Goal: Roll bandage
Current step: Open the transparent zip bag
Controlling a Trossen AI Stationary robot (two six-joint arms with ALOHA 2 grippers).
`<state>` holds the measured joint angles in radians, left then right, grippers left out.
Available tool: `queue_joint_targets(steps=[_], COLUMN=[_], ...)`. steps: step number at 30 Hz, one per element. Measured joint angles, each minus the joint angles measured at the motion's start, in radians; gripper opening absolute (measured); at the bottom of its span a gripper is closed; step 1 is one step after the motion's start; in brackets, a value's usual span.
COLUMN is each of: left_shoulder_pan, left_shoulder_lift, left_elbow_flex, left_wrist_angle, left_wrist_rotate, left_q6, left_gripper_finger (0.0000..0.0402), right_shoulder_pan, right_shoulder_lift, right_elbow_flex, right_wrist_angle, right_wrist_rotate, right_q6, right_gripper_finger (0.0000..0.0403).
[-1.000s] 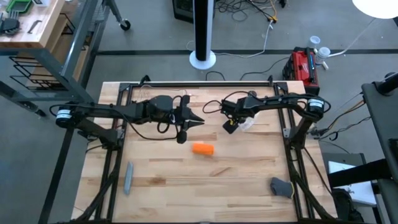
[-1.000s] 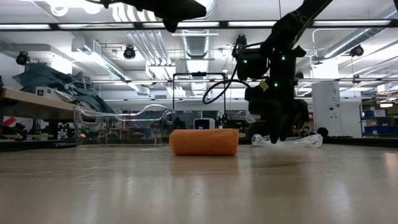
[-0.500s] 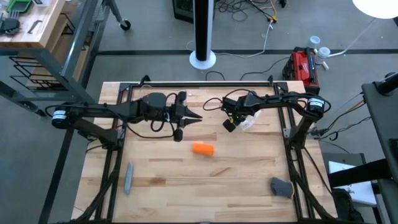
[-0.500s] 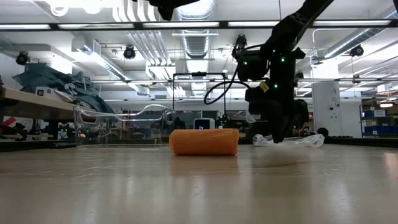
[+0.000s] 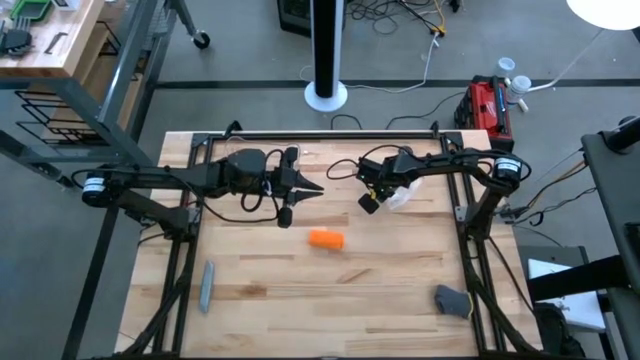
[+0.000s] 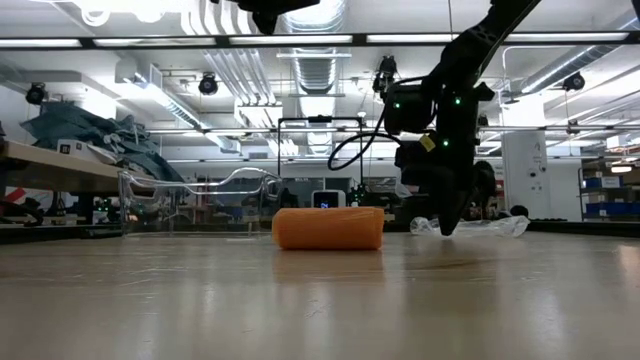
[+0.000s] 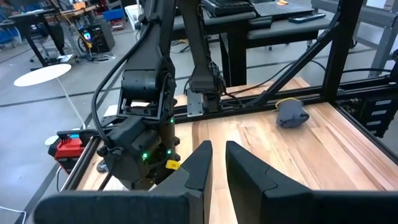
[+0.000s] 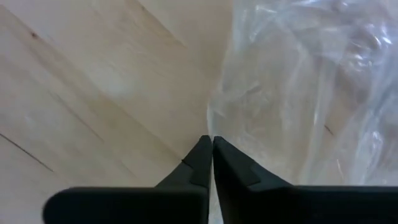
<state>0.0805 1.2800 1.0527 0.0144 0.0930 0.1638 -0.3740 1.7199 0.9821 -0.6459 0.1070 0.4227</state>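
While the bandage (image 5: 325, 239) lies loose on the counter (image 5: 300, 290), neither arm's jaws touch it. It is a stubby orange roll, soft-looking fabric, lying on its side near the counter's middle; low view shows a rounded cylinder with a faint wrinkled surface (image 6: 328, 228).

Left gripper (image 5: 315, 192) hangs above the counter, up and left of the bandage, well apart from it; its jaws stand a narrow gap apart with nothing between them, seen in the left wrist view (image 7: 216, 163).

Right gripper (image 5: 368, 205) is up and right of the bandage, tips down at the counter; its jaws are pressed together at the tips (image 8: 207, 144), right at the edge of the plastic wrap (image 8: 305, 81). Cannot tell whether they pinch the film. Wrap is clear, crinkled, glossy, bunched beside the bandage's far right (image 6: 470, 227).

Counter is pale wood planks with visible grain. Grey bar (image 5: 206, 285) lies lower left of the bandage; grey lump (image 5: 452, 300) lower right, both well apart from it.
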Motion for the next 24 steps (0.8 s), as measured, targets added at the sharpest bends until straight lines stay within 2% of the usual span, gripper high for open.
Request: queue_joint_targets(steps=[6, 10, 15, 20, 24], left_shoulder_pan=[0.0, 0.0, 0.0, 0.0, 0.0], left_shoulder_lift=[0.0, -0.002, -0.006, -0.006, -0.006], left_elbow_flex=[0.0, 0.0, 0.0, 0.0, 0.0], left_wrist_angle=[-0.004, -0.022, -0.047, -0.102, -0.131], left_wrist_rotate=[-0.001, -0.006, -0.006, -0.008, -0.071], left_q6=[-0.008, -0.008, 0.015, 0.087, 0.09], left_gripper_finger=[0.0036, 0.0036, 0.0036, 0.0036, 0.0036], right_shoulder_pan=[0.001, 0.005, 0.022, 0.058, 0.093], right_shoulder_lift=[-0.019, -0.095, -0.266, -0.467, -0.598], right_elbow_flex=[0.001, 0.004, 0.004, 0.004, 0.002], right_wrist_angle=[0.0, 0.023, 0.091, 0.192, 0.267], right_wrist_rotate=[-0.006, -0.011, -0.084, -0.09, -0.104], right_q6=[-0.003, 0.003, 0.011, 0.03, 0.039], right_gripper_finger=[0.0, 0.0, 0.0, 0.0, 0.0])
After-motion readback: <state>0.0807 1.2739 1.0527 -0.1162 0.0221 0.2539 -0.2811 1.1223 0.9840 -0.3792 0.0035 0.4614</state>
